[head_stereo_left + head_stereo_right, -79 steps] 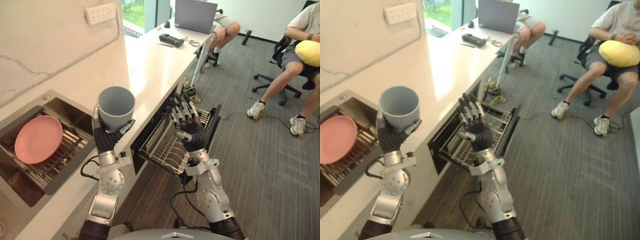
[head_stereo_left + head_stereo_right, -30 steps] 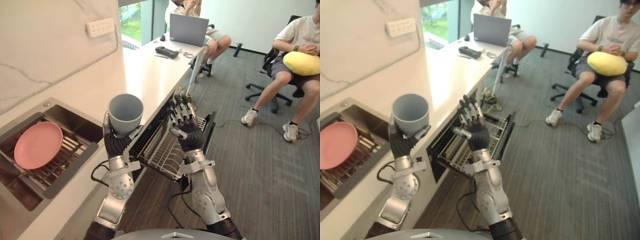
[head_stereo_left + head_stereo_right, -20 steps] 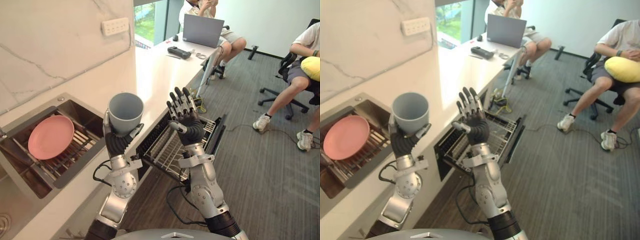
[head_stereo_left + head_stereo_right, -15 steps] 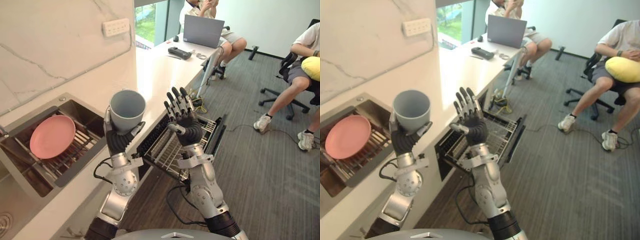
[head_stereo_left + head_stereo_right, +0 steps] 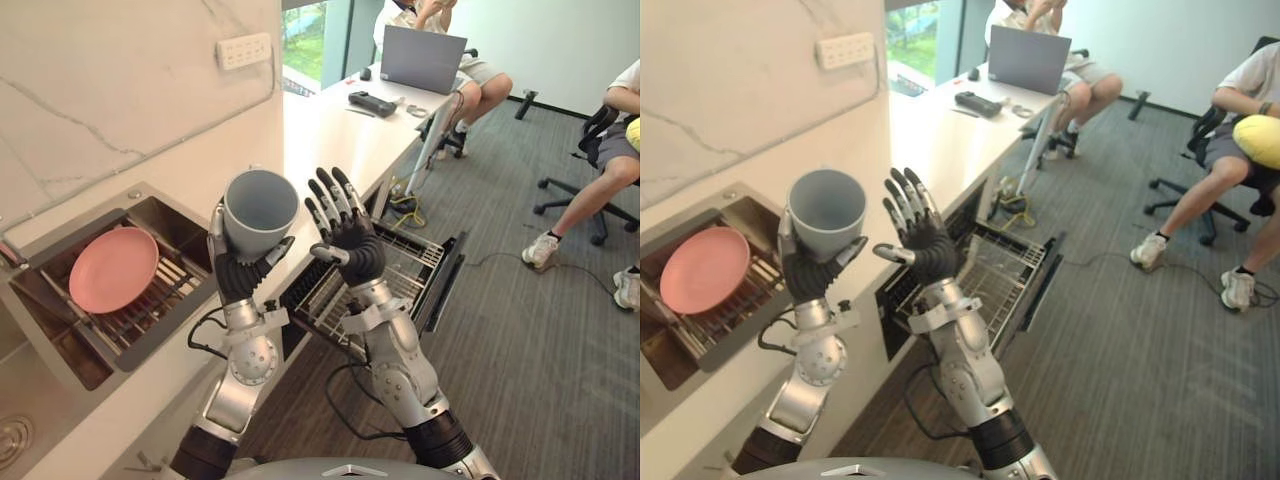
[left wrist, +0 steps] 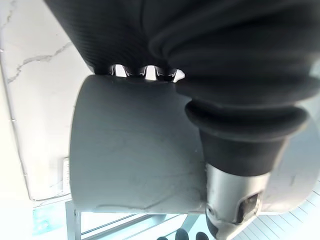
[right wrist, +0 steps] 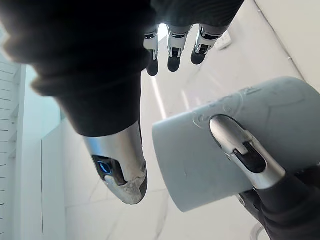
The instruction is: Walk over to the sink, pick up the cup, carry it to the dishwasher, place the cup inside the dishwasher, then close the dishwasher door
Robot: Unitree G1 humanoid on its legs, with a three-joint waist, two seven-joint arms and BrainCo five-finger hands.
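Left eye view: cup (image 5: pixel 260 211) upright in left hand (image 5: pixel 240 272) grip.

The left arm (image 5: pixel 238 378) rises from 7 o'clock, forearm upright, and the left hand (image 5: pixel 240 272) has its fingers and thumb curled round the cup (image 5: pixel 258 205). The right arm (image 5: pixel 400 370) rises from 5 o'clock. The right hand (image 5: pixel 352 250) stands just beside the left hand at its 3 o'clock, fingers straight and spread toward 11 o'clock.
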